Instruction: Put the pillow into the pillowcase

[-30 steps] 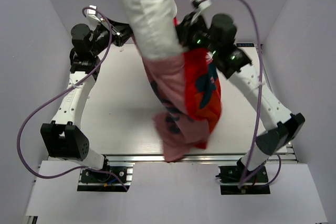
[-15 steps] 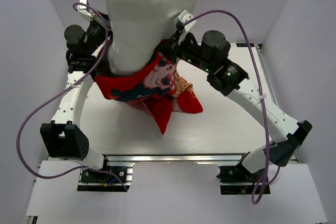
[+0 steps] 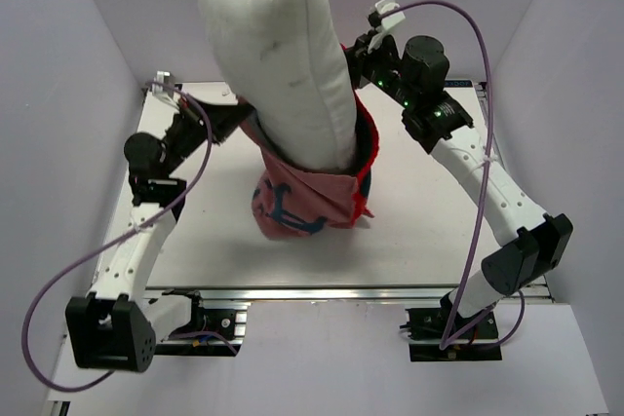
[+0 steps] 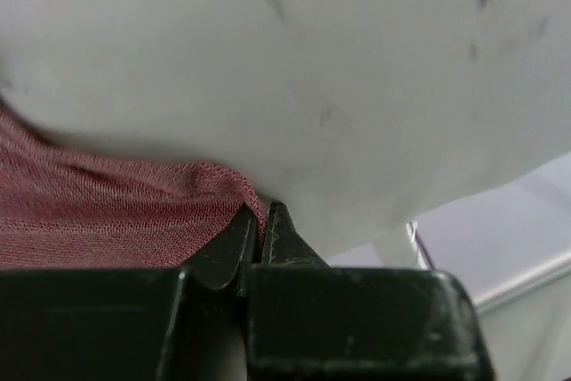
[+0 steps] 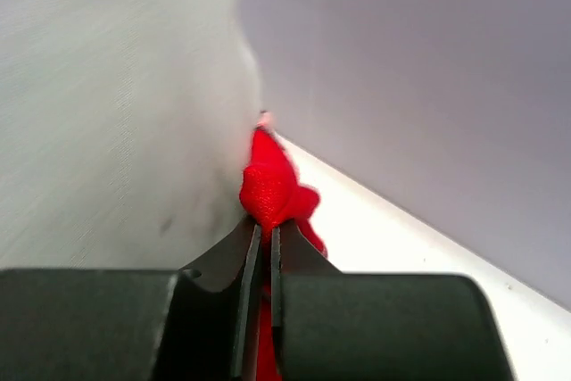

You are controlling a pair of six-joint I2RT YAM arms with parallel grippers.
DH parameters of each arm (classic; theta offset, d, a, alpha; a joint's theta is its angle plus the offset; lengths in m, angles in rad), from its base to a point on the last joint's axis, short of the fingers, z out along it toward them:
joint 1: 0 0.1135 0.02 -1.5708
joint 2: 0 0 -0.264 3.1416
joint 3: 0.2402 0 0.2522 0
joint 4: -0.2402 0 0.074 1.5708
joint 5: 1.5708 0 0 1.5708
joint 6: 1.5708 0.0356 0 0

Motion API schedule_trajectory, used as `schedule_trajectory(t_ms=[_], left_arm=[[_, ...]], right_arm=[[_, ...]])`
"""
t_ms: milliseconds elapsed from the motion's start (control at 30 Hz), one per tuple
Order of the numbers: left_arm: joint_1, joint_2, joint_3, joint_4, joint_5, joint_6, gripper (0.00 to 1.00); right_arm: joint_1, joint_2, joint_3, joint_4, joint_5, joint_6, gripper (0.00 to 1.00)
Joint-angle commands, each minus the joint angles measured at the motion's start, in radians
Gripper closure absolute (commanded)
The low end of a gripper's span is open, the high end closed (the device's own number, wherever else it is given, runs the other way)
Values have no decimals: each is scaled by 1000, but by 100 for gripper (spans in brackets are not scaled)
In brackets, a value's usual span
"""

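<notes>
Partly hidden: plump pillow (image 3: pixel 278 56), base inside pillowcase (image 3: pixel 302 204).
Left gripper (image 4: pixel 261 222): pinching its pink weave.
Right gripper (image 5: pixel 263 234): pinching its red cloth.

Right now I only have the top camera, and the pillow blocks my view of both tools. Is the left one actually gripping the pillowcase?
Observer: Yes. The left wrist camera shows the left tool shut on a fold of the pillowcase, with the pink knit side showing.
Operator: And the right one?
Observer: The right wrist camera shows the right tool pinching a bright red bunch of the same cover.
Operator: Is any of the pillow caught in either pinch?
Observer: Not as far as the wrist cameras show. The pillow presses close beside each pinch, but only the cover's cloth sits between the fingers.
</notes>
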Motion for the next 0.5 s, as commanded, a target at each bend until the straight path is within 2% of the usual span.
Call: schedule_trajectory(t_ms=[0, 200, 367, 467], left_arm=[[-3, -93, -70, 49, 15, 38, 100], [-3, -158, -127, -106, -25, 104, 100], [-3, -179, -115, -213, -34, 112, 100], [-3, -267, -176, -480, -90, 130, 100]], right_arm=[[-13, -111, -24, 196, -79, 42, 100], [-13, -239, -259, 257, -224, 85, 100], [-27, -333, -388, 147, -238, 61, 100], [-67, -424, -558, 98, -252, 48, 100]])
